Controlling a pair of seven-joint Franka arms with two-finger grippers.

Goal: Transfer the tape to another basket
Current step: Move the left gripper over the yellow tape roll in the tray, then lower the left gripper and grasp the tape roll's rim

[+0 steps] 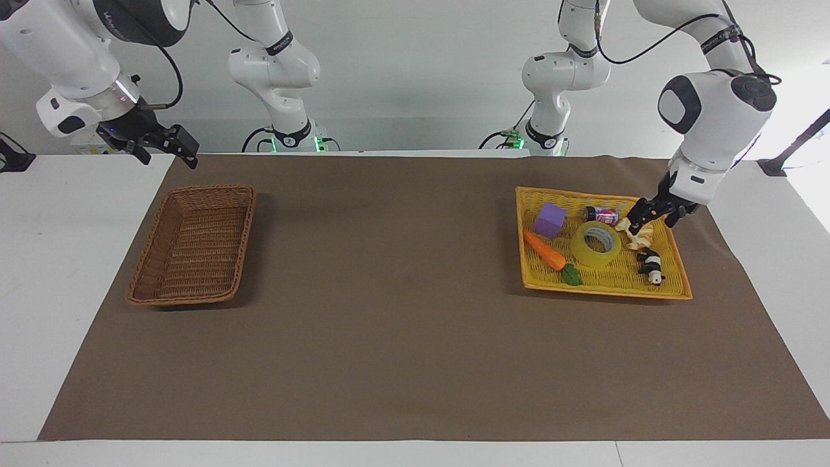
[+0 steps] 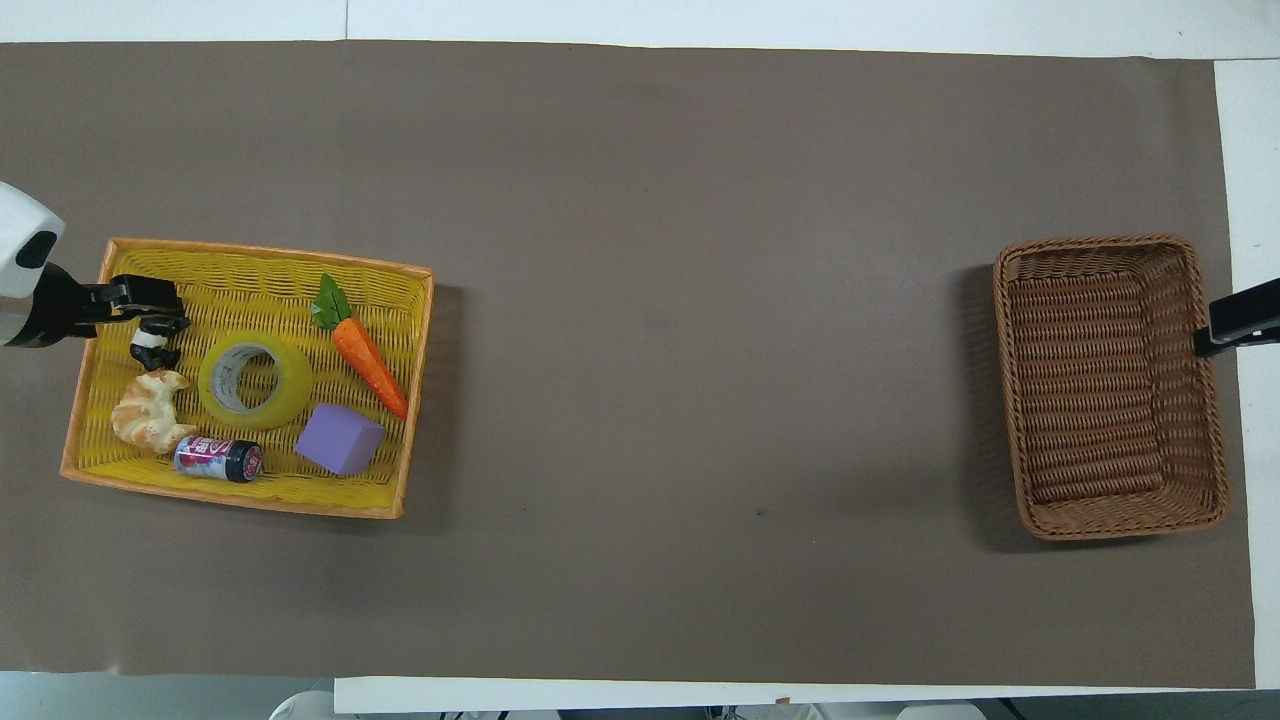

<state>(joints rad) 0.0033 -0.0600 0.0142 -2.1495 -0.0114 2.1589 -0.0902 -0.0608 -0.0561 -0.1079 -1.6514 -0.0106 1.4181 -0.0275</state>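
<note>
Left gripper [image 1: 653,218] up in the air over the yellow tray [image 1: 671,288], above the panda figure at the corner toward the left arm's end of the table, fingers spread apart and empty, pointing almost straight down. Seen from overhead, same left gripper [image 2: 150,302] covering the head of the panda figure [image 2: 152,350], no contact visible with anything in the yellow tray [image 2: 240,500]. Just beside the croissant [image 2: 148,418], the tape [image 1: 596,244], lying flat with its hole upward near the middle of the tray, untouched; in the overhead view the tape [image 2: 256,380] between the croissant and the toy carrot [image 2: 368,352]. Close around it: a purple cube [image 1: 550,220] nearer to the robots and toward the right arm's end, a small can [image 1: 602,215] on its side along the tray's edge nearest the robots, the toy carrot [image 1: 548,254] along the tray's side facing the table's middle, the panda figure [image 1: 650,265] farther from the robots than the croissant. Purple cube [image 2: 340,440] and small can [image 2: 218,459] side by side in the overhead view. Well apart, at the right arm's end of the brown mat [image 1: 389,337], the basket [image 1: 194,243], with nothing inside. Right gripper [image 1: 167,146] waiting aloft by the basket's corner nearest the robots, fingers apart, holding nothing; from overhead only its tip, right gripper [image 2: 1238,318], showing at the rim of the basket [image 2: 1110,390].
</note>
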